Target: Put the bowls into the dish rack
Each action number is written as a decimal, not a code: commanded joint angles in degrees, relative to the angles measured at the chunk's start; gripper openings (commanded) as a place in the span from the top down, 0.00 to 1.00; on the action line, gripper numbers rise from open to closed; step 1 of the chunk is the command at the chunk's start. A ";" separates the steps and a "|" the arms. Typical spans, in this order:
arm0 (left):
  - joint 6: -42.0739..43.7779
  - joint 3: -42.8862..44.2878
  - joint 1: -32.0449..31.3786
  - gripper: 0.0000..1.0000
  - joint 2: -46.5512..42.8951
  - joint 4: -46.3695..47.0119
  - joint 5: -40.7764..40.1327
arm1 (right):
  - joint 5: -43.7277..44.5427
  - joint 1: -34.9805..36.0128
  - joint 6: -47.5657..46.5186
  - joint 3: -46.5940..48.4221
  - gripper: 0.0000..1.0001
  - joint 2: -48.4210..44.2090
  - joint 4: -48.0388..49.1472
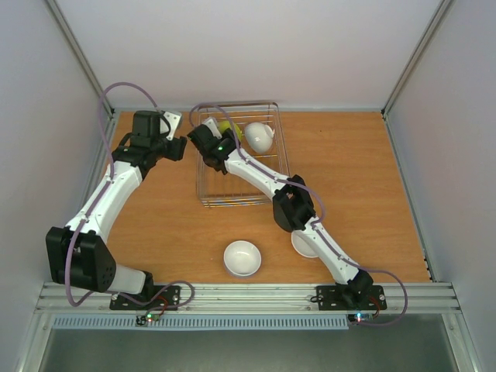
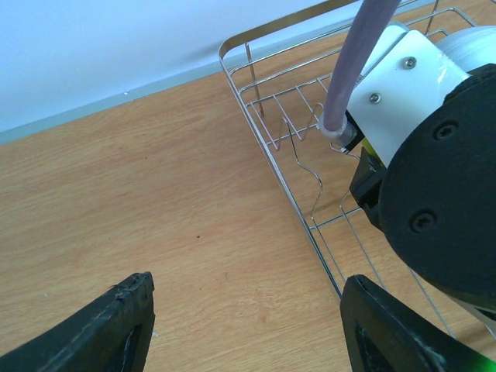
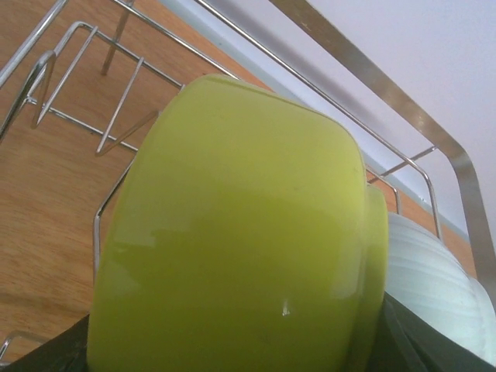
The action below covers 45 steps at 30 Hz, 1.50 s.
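The silver wire dish rack (image 1: 232, 203) stands at the back middle of the table. My right gripper (image 1: 218, 140) reaches into its far left end, shut on the yellow-green bowl (image 1: 225, 128). That bowl fills the right wrist view (image 3: 240, 232), standing on edge among the rack wires (image 3: 372, 77). A pale grey-white bowl (image 1: 260, 137) stands on edge just right of it, and shows in the right wrist view (image 3: 430, 271). A white bowl (image 1: 242, 257) sits upright on the table in front. Another white bowl (image 1: 304, 246) lies partly under my right arm. My left gripper (image 1: 180, 147) is open and empty just left of the rack. The orange bowl is out of view.
In the left wrist view my open gripper (image 2: 248, 325) hovers over bare wood beside the rack's left rim (image 2: 294, 194), with my right wrist (image 2: 442, 194) close on the right. White walls enclose the table on three sides.
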 commanded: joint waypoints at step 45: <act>-3.27 2.05 0.11 0.34 5.39 -1.50 13.07 | -17.89 0.35 22.83 -69.74 0.22 -63.00 -0.55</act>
